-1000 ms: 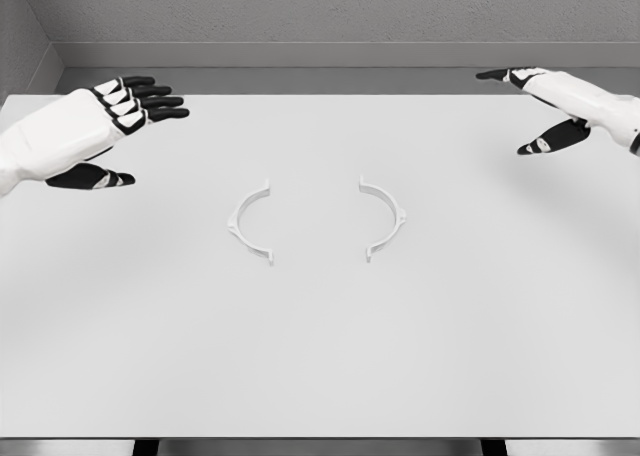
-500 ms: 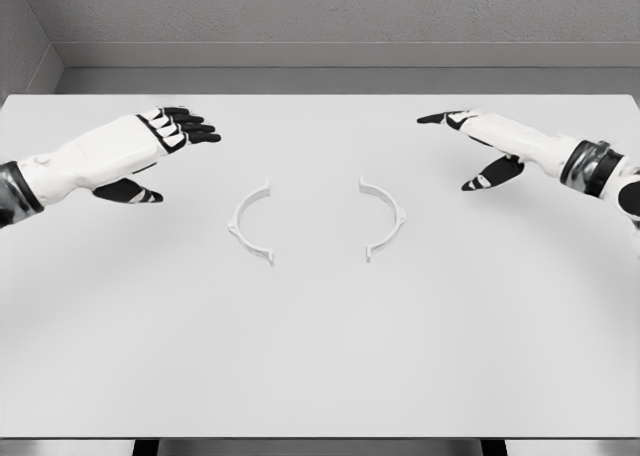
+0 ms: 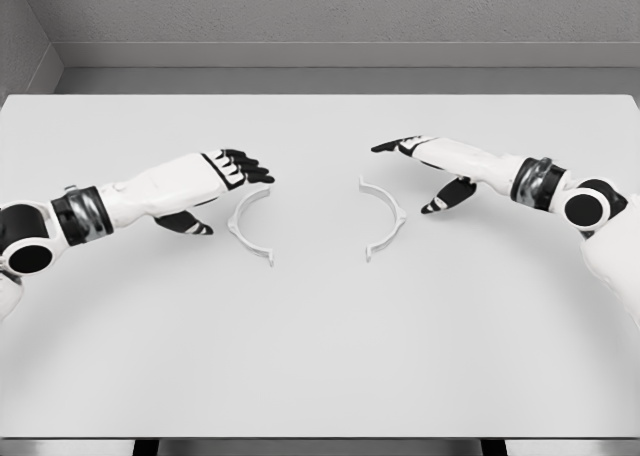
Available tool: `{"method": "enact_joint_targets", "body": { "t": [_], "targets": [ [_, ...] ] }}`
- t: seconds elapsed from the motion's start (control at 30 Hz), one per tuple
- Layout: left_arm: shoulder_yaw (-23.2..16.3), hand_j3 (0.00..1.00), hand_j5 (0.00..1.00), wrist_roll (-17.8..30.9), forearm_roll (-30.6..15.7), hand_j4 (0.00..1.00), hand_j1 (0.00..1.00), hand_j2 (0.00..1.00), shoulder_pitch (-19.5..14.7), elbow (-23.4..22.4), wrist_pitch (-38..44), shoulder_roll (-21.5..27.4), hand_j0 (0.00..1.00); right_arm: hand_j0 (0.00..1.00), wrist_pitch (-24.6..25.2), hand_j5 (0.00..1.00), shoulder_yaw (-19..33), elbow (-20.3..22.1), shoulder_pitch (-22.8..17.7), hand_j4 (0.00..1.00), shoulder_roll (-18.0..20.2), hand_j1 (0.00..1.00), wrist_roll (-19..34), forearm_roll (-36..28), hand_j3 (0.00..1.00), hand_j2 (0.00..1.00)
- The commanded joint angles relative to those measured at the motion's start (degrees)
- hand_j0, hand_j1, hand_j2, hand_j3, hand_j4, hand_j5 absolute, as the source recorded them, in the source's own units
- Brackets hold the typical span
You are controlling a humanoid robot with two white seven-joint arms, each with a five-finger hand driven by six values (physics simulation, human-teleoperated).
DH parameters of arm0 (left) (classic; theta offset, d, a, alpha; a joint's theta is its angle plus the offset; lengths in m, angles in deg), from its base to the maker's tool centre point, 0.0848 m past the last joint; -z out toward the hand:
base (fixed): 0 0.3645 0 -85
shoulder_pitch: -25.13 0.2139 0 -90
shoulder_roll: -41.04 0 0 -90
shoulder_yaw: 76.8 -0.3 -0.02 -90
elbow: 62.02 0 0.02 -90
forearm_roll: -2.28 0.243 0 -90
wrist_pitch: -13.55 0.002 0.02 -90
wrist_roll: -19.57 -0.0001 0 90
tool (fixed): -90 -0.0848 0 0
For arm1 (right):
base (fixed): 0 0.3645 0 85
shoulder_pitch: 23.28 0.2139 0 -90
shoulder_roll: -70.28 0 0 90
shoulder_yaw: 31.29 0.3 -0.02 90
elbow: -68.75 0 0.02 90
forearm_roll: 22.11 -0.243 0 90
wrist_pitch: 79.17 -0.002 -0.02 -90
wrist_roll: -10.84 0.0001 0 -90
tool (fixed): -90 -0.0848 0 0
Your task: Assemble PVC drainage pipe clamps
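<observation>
Both hands are hovering wide-fingered, holding nothing.
You are risking your left hand (image 3: 205,181) and right hand (image 3: 440,161) nudging thin left half-clamp (image 3: 248,224) or right half-clamp (image 3: 384,219) (light, slippery) across the table (image 3: 320,356).

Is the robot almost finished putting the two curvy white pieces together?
Not yet. Nothing is joined: the left clamp half and right clamp half lie apart on the table. The left hand and right hand hover open beside them. Grasping and joining remain.
</observation>
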Motion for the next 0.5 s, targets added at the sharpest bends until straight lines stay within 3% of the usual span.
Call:
{"method": "enact_joint_targets", "body": {
  "t": [0.0,0.47],
  "targets": [
    [-0.44,1.0,1.0,0.06,0.63,1.0,1.0,1.0,0.0,-0.11,0.07,-0.88,1.0,1.0,0.12,1.0,0.08,0.04,0.0,1.0,-0.96,1.0,0.29,0.55,1.0,1.0],
    [-0.26,1.0,1.0,0.06,4.5,1.0,1.0,1.0,-0.62,-3.19,0.07,-3.08,1.0,1.0,0.12,1.0,-0.01,0.21,-0.53,1.0,-3.42,1.0,0.29,2.13,1.0,1.0]
  ]
}}
